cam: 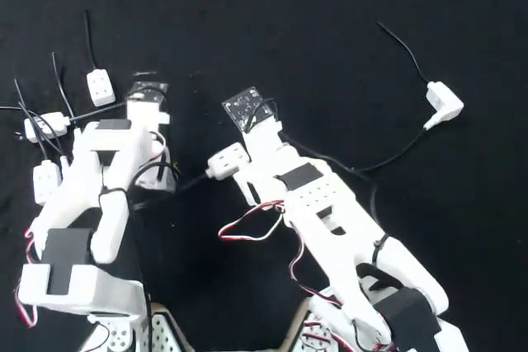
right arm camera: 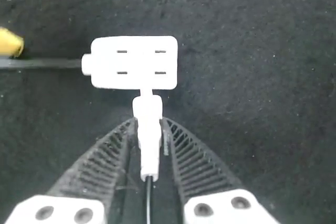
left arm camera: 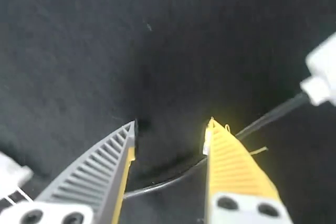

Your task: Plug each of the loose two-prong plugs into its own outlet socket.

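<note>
My right gripper (right arm camera: 148,129) is shut on a small white two-prong plug (right arm camera: 147,124). The plug's front end touches the long edge of a white outlet block (right arm camera: 134,69) whose slots face up; I cannot tell whether the prongs are in. In the high view this outlet block (cam: 227,161) lies beside the right arm (cam: 318,199). My left gripper (left arm camera: 169,129) stands open just above the black cloth. A black cable (left arm camera: 262,121) runs under its fingers to a white piece (left arm camera: 323,74). Another white outlet block lies far right with a plug in it.
Three more white outlet blocks (cam: 101,86) (cam: 45,125) (cam: 45,179) with black cables lie at the far left beside the left arm (cam: 107,162). A yellow fingertip (right arm camera: 9,42) shows near the outlet block's cable. Red and white wires (cam: 247,227) loop beside the right arm.
</note>
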{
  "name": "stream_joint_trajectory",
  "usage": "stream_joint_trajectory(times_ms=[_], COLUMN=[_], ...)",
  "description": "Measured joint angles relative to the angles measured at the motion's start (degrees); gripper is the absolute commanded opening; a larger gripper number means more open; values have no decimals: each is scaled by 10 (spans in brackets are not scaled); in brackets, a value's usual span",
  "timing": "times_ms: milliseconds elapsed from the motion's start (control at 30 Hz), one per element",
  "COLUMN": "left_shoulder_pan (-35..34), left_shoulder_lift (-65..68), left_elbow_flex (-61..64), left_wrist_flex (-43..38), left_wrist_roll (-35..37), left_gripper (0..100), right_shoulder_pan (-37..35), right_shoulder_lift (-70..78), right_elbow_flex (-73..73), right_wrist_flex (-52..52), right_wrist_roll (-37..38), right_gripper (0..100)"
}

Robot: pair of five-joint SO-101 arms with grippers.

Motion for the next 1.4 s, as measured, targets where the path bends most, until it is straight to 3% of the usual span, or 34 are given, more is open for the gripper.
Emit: stream_joint_trajectory(times_ms=[200, 367, 767, 1133, 1400], left_shoulder_pan=[2, -4, -11, -6, 3], left_shoulder_lift=[-81, -216, -479, -525, -525], left_elbow_flex=[10, 109, 412, 464, 464], left_wrist_flex=[74, 84, -100, -164, -166], left_wrist_roll=[0, 0, -1, 34, 34], left_gripper=[216, 216, 216, 216, 216], right_shoulder_pan=[0, 1, 0, 0, 1], right_shoulder_lift=[0, 3, 67, 356, 488], right_elbow_flex=[-30, -133, -346, -638, -799], right_wrist_flex=[98, 237, 396, 561, 597], right_wrist_roll=[0, 24, 40, 40, 40], right_gripper=[10, 10, 10, 10, 10])
